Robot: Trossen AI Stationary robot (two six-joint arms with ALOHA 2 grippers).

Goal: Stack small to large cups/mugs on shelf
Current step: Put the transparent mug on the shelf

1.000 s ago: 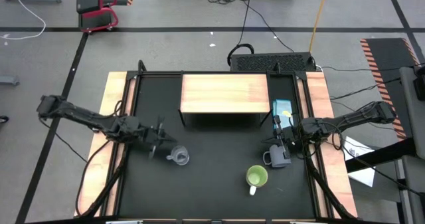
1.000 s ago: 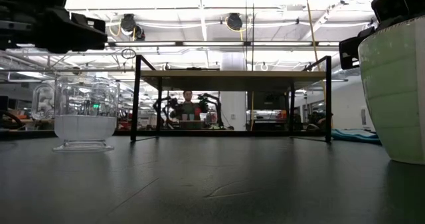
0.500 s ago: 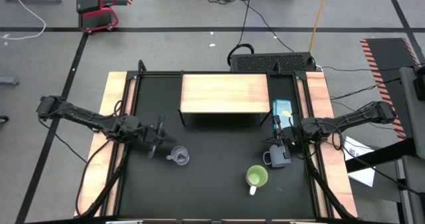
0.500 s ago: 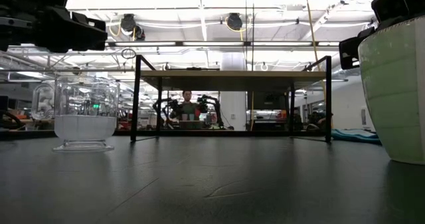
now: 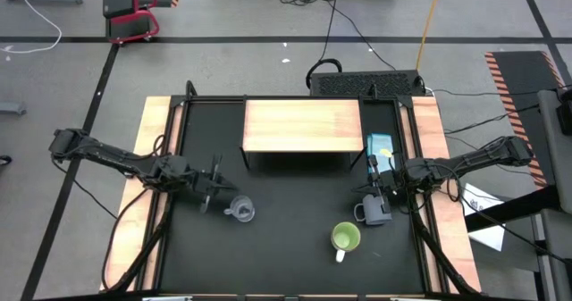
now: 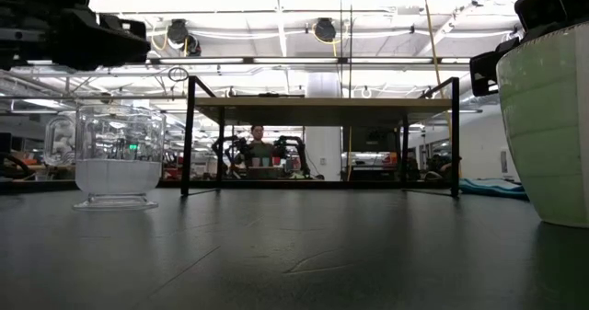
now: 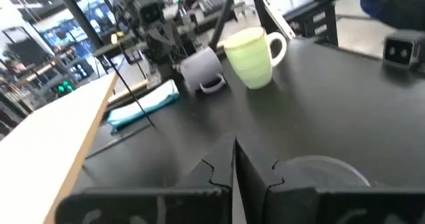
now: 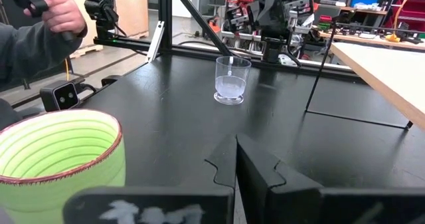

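Left gripper (image 5: 217, 190) hovers over the black table (image 5: 286, 247) just beside the small clear glass cup (image 5: 239, 211), on the cup's shelf-ward left side. In its own wrist view the two dark fingers (image 7: 216, 177) stand almost together with only a thin slit between them, and nothing is held; the cup's rim (image 7: 322, 171) shows just ahead of them.

Right gripper (image 5: 382, 187) sits at the right side of the table, directly above the grey-blue handled mug (image 5: 374, 212). Its fingers (image 8: 255, 167) are pressed together (no gap shows in the wrist view) and they grip nothing.

From above, the three vessels are all on the table in front of the shelf (image 5: 302, 126), none on it, the grey-blue mug lying on its side and the other two upright. The glass cup is at front left. The grey-blue mug is at front right, with the lime-green mug (image 5: 345, 238) near it toward the front edge, its white handle (image 5: 340, 255) pointing at the front edge.

The shelf, a light-wood board on a black frame, stands at the back centre of the table, its top bare. A blue cloth (image 5: 380, 146) lies just beside its right end.

In the right wrist view, a person's hand (image 8: 61, 12) and grey sleeve show beyond the table's edge.
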